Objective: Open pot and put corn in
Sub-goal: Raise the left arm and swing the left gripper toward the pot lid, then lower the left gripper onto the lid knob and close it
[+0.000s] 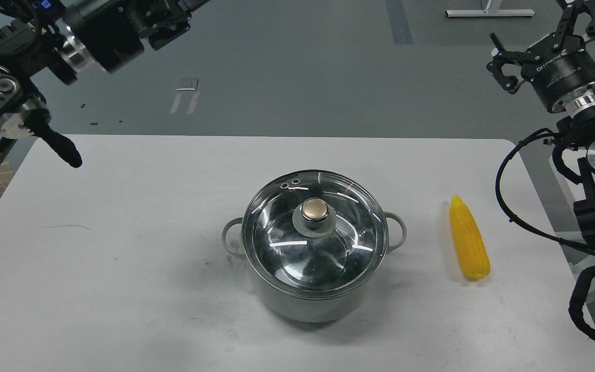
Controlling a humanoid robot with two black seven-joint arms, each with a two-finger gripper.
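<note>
The grey pot (308,305) stands in the middle of the white table (122,232). The glass lid (277,248) with its gold knob (314,209) lies shut on it. The yellow corn (468,238) lies on the table to the right of the pot, pointed end away from me. My left gripper (173,15) is high at the top left, far above and behind the pot, and its fingertips are cut off by the top edge. My right gripper (543,26) is high at the top right, above and behind the corn, open and empty.
My right arm's cables (514,206) hang close to the table's right edge near the corn. A black part of my left arm (62,147) hangs over the table's back left corner. The grey floor (302,77) lies beyond the table's far edge.
</note>
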